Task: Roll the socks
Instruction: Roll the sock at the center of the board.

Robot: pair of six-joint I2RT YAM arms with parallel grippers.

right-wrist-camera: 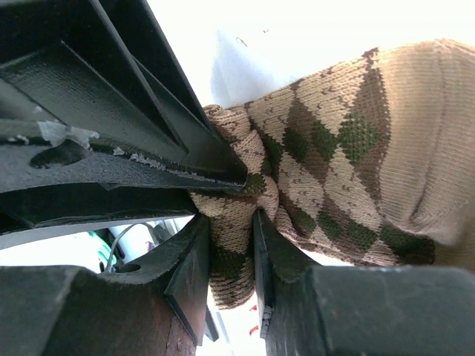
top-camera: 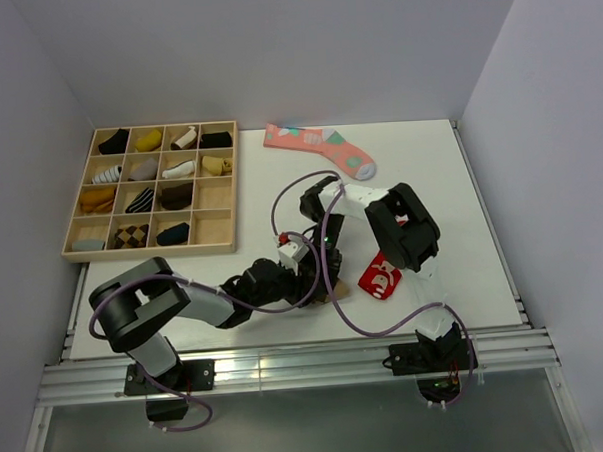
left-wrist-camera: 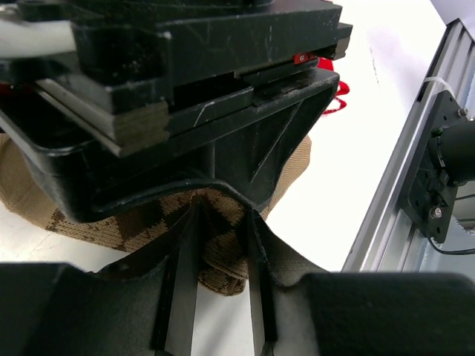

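Observation:
The brown-and-tan argyle sock lies bunched on the white table near its front edge. In the top view only a tan bit of the sock shows under the two grippers. My right gripper is shut on a folded end of the sock. My left gripper is shut on another fold of the sock, right under the right gripper's black body. In the top view, the left gripper and the right gripper meet over the sock.
A red sock lies just right of the grippers. A pink sock with teal patches lies at the back. A wooden tray with rolled socks in its compartments stands at the left. The metal rail runs along the front edge.

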